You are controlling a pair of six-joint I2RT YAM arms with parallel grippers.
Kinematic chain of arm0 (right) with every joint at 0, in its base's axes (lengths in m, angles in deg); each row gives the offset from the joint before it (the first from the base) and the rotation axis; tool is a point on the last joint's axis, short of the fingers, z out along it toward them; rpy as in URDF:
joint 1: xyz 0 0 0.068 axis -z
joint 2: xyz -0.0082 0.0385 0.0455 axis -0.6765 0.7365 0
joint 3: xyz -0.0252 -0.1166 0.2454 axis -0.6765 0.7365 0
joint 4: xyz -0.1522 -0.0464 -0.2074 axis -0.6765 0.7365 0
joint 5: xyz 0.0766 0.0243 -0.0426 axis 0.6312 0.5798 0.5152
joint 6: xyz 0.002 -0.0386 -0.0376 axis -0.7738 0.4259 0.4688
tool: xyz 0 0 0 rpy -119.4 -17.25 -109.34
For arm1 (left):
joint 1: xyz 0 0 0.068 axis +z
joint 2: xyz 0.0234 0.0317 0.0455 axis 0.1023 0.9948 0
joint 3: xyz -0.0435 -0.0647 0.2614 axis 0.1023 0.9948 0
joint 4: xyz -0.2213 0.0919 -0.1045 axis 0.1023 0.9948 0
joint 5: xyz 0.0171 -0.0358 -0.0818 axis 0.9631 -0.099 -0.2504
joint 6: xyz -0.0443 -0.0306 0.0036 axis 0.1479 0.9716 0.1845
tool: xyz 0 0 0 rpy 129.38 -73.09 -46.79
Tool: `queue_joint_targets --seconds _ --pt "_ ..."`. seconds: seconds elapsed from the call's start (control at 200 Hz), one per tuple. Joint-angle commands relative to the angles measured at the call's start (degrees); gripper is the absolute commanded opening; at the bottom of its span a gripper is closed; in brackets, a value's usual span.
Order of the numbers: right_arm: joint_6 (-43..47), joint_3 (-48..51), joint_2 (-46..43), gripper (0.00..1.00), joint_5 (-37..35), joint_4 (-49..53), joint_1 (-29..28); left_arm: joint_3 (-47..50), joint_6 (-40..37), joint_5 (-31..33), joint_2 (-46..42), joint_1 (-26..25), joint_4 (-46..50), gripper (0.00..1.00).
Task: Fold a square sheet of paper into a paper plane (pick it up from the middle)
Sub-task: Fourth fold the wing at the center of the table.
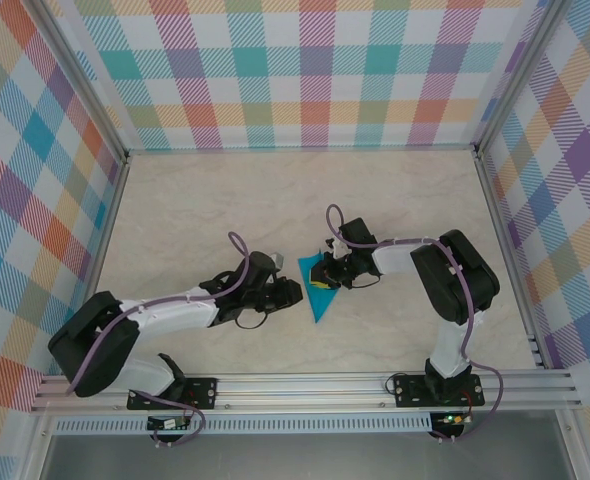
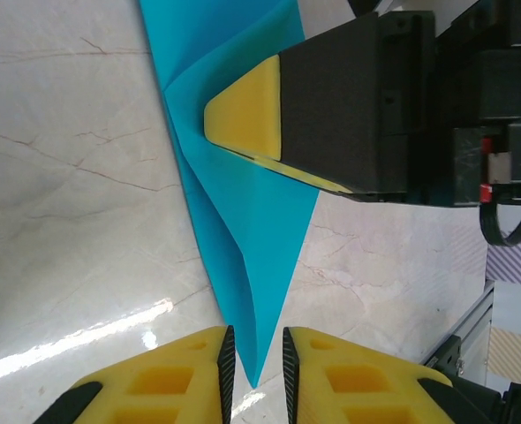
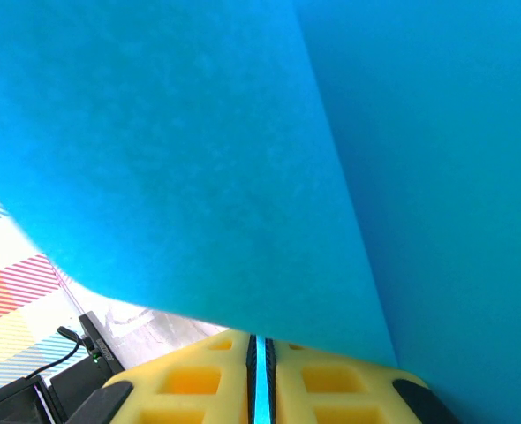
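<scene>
paper plane: teal, folded to a narrow dart, lies on the worktop between the 2 arms, point toward the near edge
fold state: layered flaps and a long crease show in the left wrist view; looks part-done, my judgement
right tool: clenched on the paper, a thin teal strip shows between its 2 pads; holds the wide far end
left tool: fingers a narrow gap apart, not clamped; the dart's point lies beyond and below that gap, worktop visible past it
handling: very light, thin, floppy; likely bends or slides on the smooth worktop if pushed from 1 side
fragility: creases easily, a hard pinch probably leaves a stray fold or a tear
where to grip: along the centre crease where the layers stack, stiffest part; avoid single-layer edges
risk: the point may curl if the left tool shuts on it off-centre
</scene>
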State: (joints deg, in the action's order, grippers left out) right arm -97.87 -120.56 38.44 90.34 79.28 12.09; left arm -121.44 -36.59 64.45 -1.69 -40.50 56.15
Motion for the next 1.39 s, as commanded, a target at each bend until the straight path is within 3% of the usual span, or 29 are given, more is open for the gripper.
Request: queue_joint_targets --seconds 0.0,0.165,0.495,1.39 --pt "0.91 3.16 4.57 0.14 -8.09 7.61 -0.11 -1.92 1.59 -3.56 3.47 0.17 -7.36 0.23" --pt "0.82 3.38 4.75 0.15 -7.95 7.38 -0.13 -1.78 4.55 -6.9 9.54 0.11 -17.52 0.21" --pt "0.9 3.34 5.1 0.15 -7.66 7.46 -0.11 -1.56 6.12 -9.9 15.41 0.08 -25.96 0.21" --pt "0.73 3.42 5.72 0.15 -8.16 7.76 -0.11 1.22 6.1 -11.86 21.36 -3.15 -25.8 0.21"
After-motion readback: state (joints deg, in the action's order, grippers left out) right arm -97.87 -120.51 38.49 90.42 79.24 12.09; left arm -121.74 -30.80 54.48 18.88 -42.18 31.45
